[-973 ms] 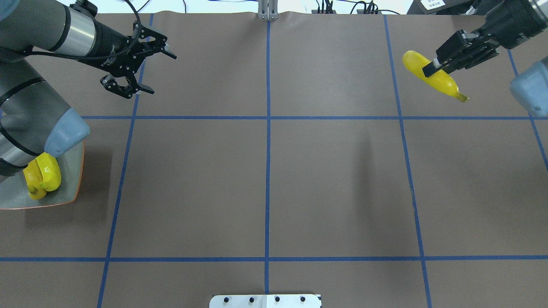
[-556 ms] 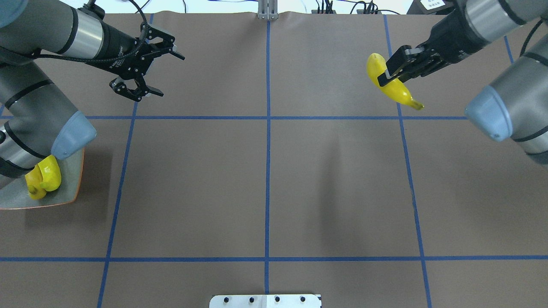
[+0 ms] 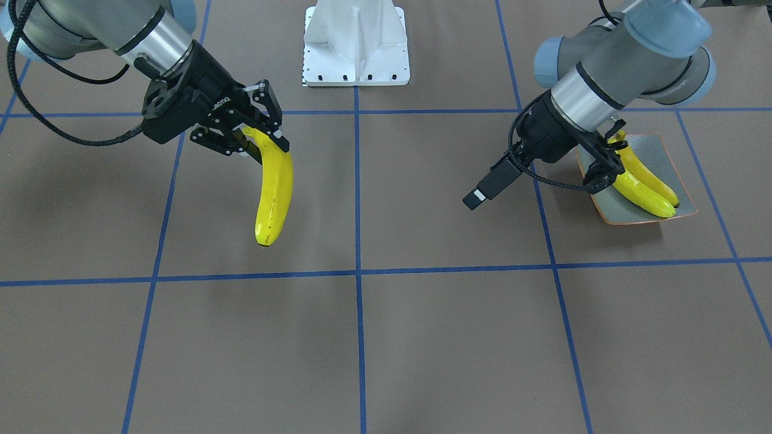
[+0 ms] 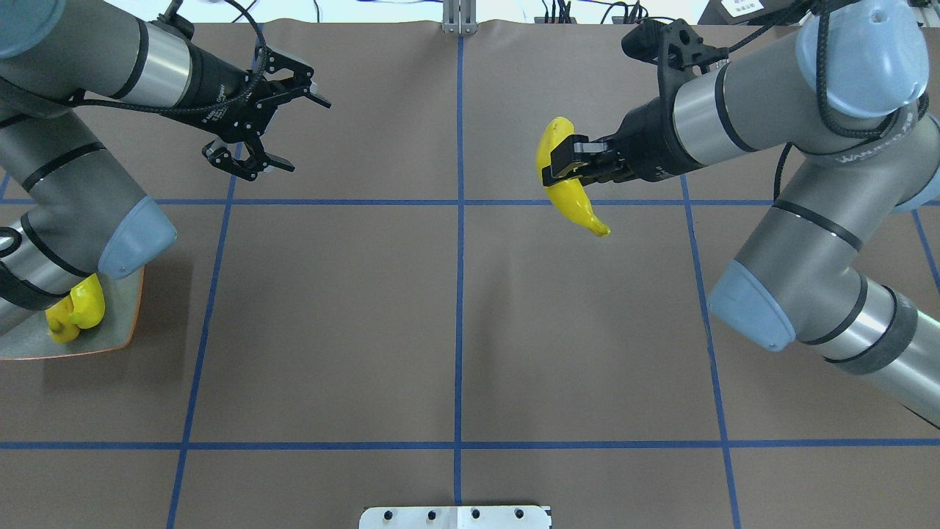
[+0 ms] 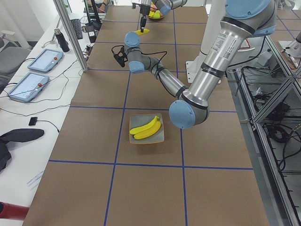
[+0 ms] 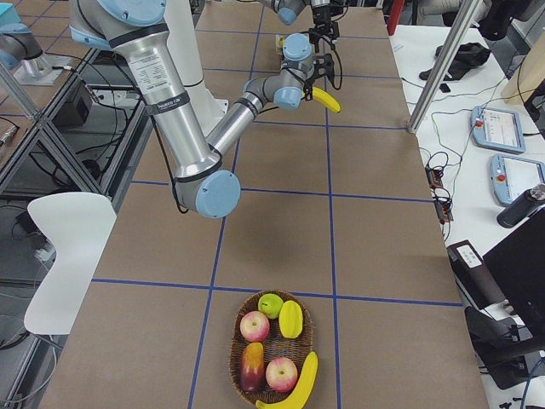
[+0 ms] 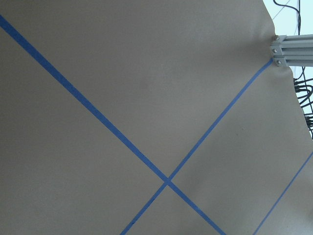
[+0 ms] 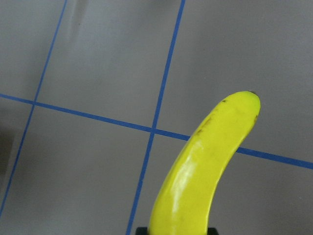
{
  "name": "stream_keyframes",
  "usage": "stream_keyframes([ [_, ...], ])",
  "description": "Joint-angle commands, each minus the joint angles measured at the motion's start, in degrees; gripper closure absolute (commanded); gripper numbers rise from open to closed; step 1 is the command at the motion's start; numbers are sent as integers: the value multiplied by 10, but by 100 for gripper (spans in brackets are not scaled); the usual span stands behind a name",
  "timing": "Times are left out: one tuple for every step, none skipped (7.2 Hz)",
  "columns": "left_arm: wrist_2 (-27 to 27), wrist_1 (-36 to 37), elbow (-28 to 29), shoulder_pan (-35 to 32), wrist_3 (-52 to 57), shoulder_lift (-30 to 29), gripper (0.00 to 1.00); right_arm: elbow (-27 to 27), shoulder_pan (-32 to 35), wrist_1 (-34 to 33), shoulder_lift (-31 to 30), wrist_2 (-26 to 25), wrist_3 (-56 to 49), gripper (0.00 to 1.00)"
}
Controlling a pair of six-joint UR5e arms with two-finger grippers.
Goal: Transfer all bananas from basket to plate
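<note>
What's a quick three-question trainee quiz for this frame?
1. True or false: the left gripper holds a banana.
2. How many bananas lie on the plate?
3. What does the right gripper carry above the table? A) an apple B) one yellow banana C) nothing

Key: 1 false, it is open and empty. 2 two. 3 B.

"ROBOTIQ" on the body of the right gripper (image 3: pixel 258 140), "UNIVERSAL" faintly on the right arm (image 4: pixel 866 158)
</note>
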Motion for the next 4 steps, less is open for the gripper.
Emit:
stream_keyframes([
  [1, -24, 3, 6, -42, -12, 0, -13, -33, 74, 8, -34, 81, 100],
  [2, -29, 9, 14, -45, -25, 0, -14, -64, 99, 8, -84, 104, 100],
  [2, -29, 12, 16, -44, -39, 0, -15, -75, 115, 9, -92, 110, 100],
  [2, -29, 13, 22, -44, -49, 0, -17, -77, 138, 10, -93, 128, 100],
])
